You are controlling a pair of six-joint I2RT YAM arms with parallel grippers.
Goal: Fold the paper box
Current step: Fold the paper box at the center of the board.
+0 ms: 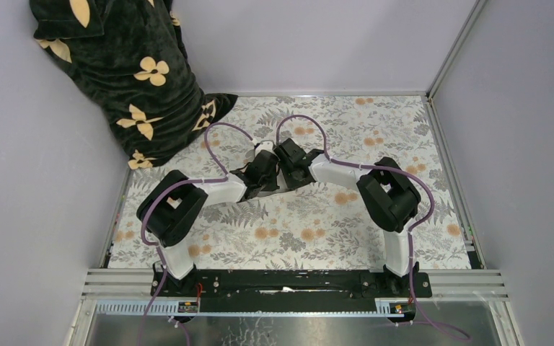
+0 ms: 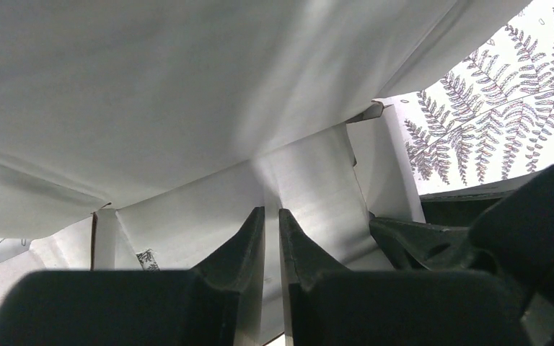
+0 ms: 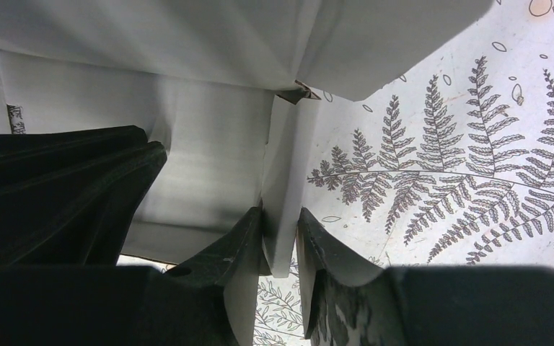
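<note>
One white paper box (image 2: pixel 187 108), creased and half-folded (flaps raised), sits at the middle of the table (image 1: pixel 317 238) between two grippers: left gripper (image 2: pixel 272 227) pinching a panel, right gripper (image 3: pixel 280 227) open around a narrow flap.

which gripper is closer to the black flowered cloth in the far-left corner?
Left. The left gripper is at the paper box mid-table, with the cloth to its far left. The right gripper meets it from the other side, slightly farther from the cloth.
</note>
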